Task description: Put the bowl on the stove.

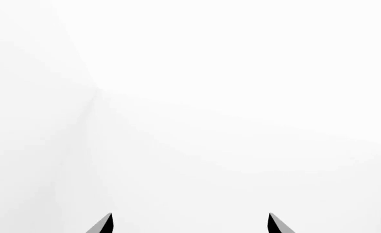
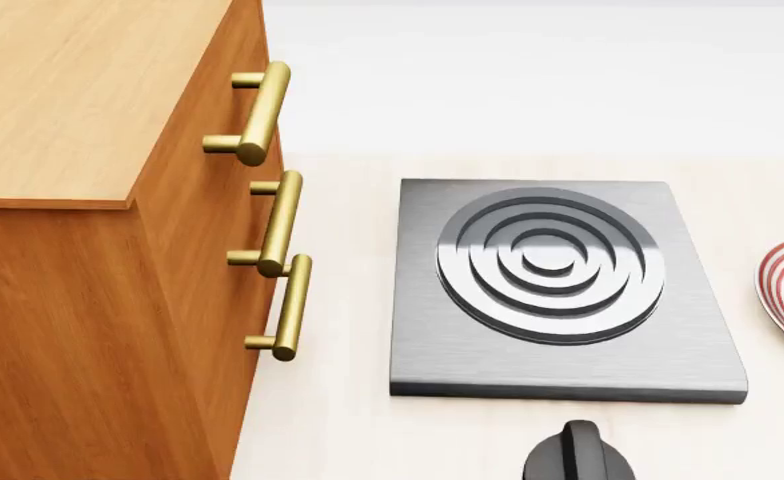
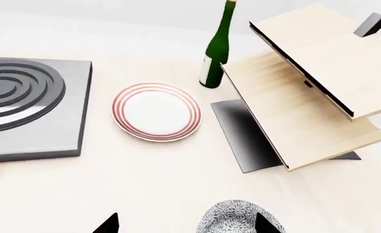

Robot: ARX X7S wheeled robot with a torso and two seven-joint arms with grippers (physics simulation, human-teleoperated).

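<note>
My right tool (image 3: 185,228) hangs over the pale bench (image 3: 145,179) with its dark tips spread wide and nothing between them. The small deep bowl with the dense grey-blue floral pattern (image 3: 236,218) sits on the bench just beside one tip, so I judge I am lining up to grasp it. The flat square dark grey metal stove with raised concentric rings (image 2: 566,290) lies bare, well apart from the bowl. Between them rests a flat white plate with red rings (image 3: 156,111), which I would pass over. My left tool (image 1: 190,224) faces blank white, tips apart, released.
</note>
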